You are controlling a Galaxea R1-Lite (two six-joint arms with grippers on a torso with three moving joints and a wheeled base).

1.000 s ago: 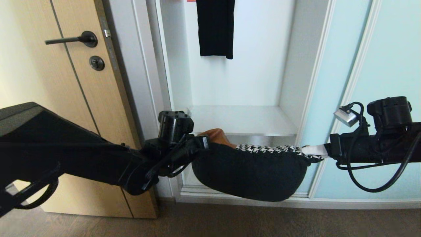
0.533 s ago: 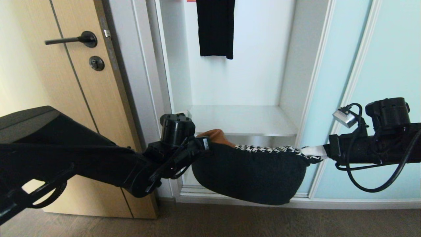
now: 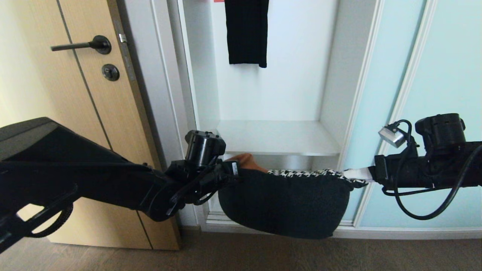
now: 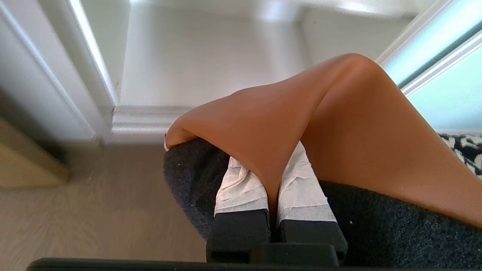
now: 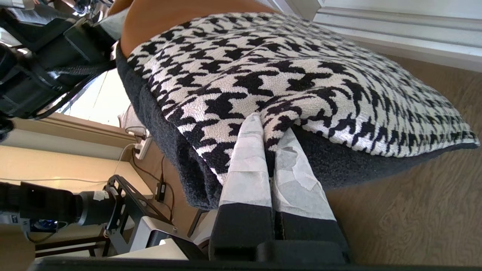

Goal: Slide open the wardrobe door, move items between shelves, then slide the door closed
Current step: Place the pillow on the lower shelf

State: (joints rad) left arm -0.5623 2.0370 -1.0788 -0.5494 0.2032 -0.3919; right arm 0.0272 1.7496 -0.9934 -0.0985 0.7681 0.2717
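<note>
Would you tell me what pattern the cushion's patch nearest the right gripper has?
Black-and-white houndstooth, clearest in the right wrist view.

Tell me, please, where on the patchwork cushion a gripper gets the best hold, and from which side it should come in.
At the seam edges, from the two opposite sides. The cushion is plump and sags in the middle, too thick to span, but its edges pinch flat. That is how it hangs now: the left gripper is shut on the brown leather corner, the right gripper on the houndstooth edge.

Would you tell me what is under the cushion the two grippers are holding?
Under the cushion nothing supports it: it hangs between the left gripper and right gripper, above the wood floor and the wardrobe's bottom rail. The lowest compartment behind it is hidden.
</note>
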